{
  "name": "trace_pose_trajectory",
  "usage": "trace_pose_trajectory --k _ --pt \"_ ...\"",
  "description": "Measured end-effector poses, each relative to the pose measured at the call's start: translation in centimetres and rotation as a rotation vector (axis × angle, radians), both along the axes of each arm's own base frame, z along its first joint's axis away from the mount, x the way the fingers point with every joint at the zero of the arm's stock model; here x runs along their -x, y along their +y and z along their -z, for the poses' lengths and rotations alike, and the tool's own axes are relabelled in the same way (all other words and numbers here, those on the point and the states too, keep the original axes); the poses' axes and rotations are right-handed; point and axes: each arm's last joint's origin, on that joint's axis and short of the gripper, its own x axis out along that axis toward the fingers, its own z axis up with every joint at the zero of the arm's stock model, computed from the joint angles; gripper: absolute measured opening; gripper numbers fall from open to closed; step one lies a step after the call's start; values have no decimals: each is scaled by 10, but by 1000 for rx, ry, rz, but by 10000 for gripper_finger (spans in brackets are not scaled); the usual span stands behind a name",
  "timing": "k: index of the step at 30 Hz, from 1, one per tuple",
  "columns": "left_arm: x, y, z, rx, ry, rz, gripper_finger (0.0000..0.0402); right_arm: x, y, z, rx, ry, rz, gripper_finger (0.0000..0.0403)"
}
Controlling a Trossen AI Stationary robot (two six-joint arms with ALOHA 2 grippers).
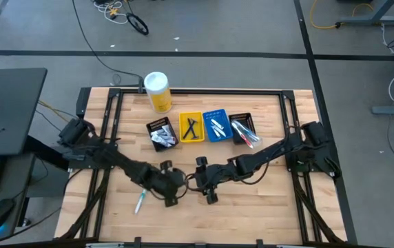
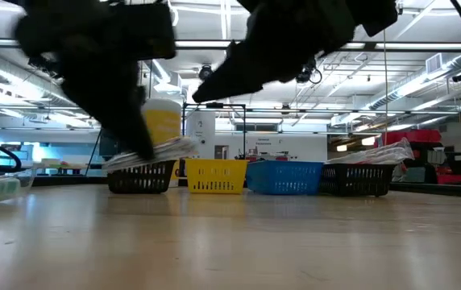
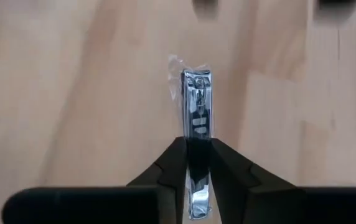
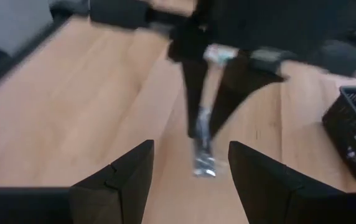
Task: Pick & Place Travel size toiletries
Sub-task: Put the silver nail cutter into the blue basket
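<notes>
A small metal nail clipper (image 3: 196, 106) in clear wrap sits in my left gripper (image 1: 174, 191), which is shut on it over the table's near middle. My right gripper (image 4: 190, 180) stands open just to the right of the left one and faces it. In the right wrist view the clipper (image 4: 204, 155) shows straight ahead between the right gripper's fingers, apart from them. A teal toothbrush (image 1: 140, 202) lies flat on the table, left of my left gripper. A row of four small bins (image 1: 191, 127) at the far middle holds more toiletries. My left gripper pinches the nail clipper's two narrow side edges near the middle between its two fingers (image 3: 172, 163). The fingers lie along the clipper and slant down from the table's left. The wrapped free end sticks out past the fingertips, and the clipper hangs clear of the table.
A large yellow canister (image 1: 157, 91) with a white lid stands at the far edge behind the bins. The black bin (image 1: 161, 133), the blue bin (image 1: 215, 125) and a second black bin (image 1: 244, 129) flank the yellow one. Bare wood lies near both grippers.
</notes>
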Motion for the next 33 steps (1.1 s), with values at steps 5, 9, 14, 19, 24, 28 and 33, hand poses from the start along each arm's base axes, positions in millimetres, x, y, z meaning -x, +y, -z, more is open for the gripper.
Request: trace_pose_trajectory --k 5,9,14,19,24,28,33 --pt "-13 14 -6 2 -30 12 51 2 2 8 72 37 -7 218" --pt "-22 17 -11 20 -100 69 57 4 -1 10 107 61 61 218" --pt "-25 18 -14 15 -136 82 55 6 -5 14 113 115 76 218" --pt "-25 19 -14 9 -136 74 57 7 -5 15 125 126 82 210" --pt "-26 22 -14 7 -137 64 56 6 -5 14 118 110 83 170" --pt "-28 25 -14 7 -137 55 57 5 -4 13 112 91 84 137" --pt "-28 25 -14 9 -136 56 58 5 -4 13 111 93 82 102"
